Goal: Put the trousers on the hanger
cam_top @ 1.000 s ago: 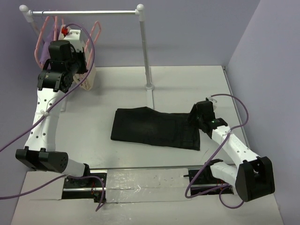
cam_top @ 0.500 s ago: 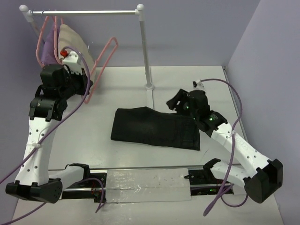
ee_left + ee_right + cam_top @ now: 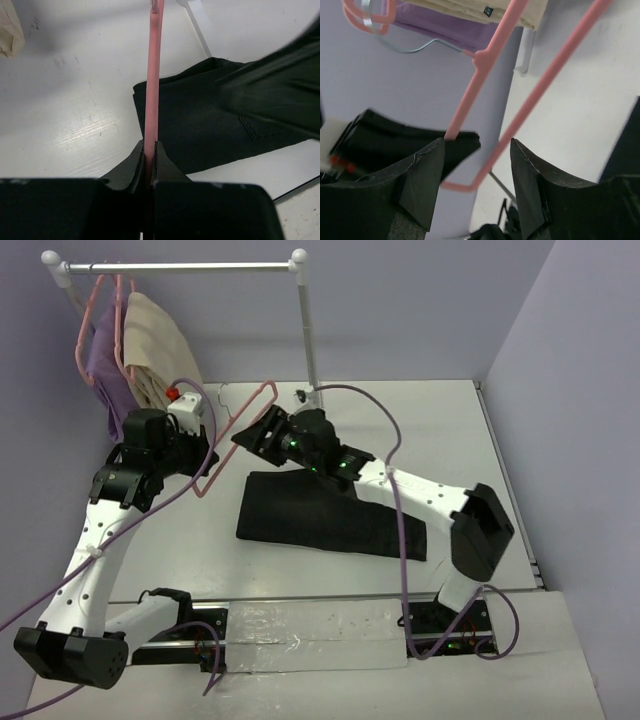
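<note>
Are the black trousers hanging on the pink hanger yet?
No, the trousers lie flat on the table, and the hanger in the left claw has nothing on it.

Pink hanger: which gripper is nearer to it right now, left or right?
Left. The left gripper is shut on the hanger, clamping one of its thin bars. The right gripper is open on the hanger's other side, with the bars just ahead of its fingers and no contact visible.

- The trousers [image 3: 320,520] are plain black, with no pattern.
- The hanger [image 3: 152,75] is pink.
- On the rail [image 3: 180,267], one garment [image 3: 155,335] is beige and another garment [image 3: 100,365] is purple.
- Below the rail, the table [image 3: 420,410] is white.
</note>
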Robot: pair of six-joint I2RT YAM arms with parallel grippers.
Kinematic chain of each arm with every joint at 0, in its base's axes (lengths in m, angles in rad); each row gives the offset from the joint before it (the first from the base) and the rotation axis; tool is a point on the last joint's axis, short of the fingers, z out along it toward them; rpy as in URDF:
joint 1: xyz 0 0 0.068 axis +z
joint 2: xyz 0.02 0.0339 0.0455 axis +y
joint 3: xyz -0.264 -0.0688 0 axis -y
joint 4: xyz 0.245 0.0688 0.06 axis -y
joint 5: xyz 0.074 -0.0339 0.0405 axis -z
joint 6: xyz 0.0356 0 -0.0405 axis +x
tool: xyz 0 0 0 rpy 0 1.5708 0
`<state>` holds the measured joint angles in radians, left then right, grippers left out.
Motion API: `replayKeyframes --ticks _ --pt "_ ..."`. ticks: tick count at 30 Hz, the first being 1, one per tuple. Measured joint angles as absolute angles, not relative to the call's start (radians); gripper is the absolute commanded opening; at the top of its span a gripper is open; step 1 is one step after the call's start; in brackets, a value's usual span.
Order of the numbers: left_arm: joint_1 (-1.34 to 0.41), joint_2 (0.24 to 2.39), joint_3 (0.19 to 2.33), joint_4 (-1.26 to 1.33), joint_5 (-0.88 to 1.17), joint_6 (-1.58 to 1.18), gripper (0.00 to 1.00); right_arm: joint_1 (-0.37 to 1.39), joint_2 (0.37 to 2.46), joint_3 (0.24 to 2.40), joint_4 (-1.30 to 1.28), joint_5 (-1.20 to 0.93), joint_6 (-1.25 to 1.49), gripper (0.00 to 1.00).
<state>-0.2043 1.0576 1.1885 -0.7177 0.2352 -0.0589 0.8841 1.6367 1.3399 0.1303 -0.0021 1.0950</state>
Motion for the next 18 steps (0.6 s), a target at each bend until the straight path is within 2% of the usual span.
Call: replayKeyframes --ticks 8,10,13,18 --pt "-0.220 1.036 1.133 -0.664 0.236 -0.052 0.00 0.898 1.846 1.444 0.167 -0.049 1.219 0.61" --pt "-0.222 1.036 1.114 -0.656 0.236 -0.045 0.00 0.898 1.860 1.447 0.163 -0.051 1.235 0.60" --pt "-0.222 1.037 1.096 -0.634 0.226 -0.040 0.00 0.899 1.861 1.447 0.167 -0.051 1.247 0.53" --pt "-0.222 1.037 1.091 -0.622 0.216 -0.039 0.00 0.899 1.840 1.393 0.225 -0.043 1.264 0.53"
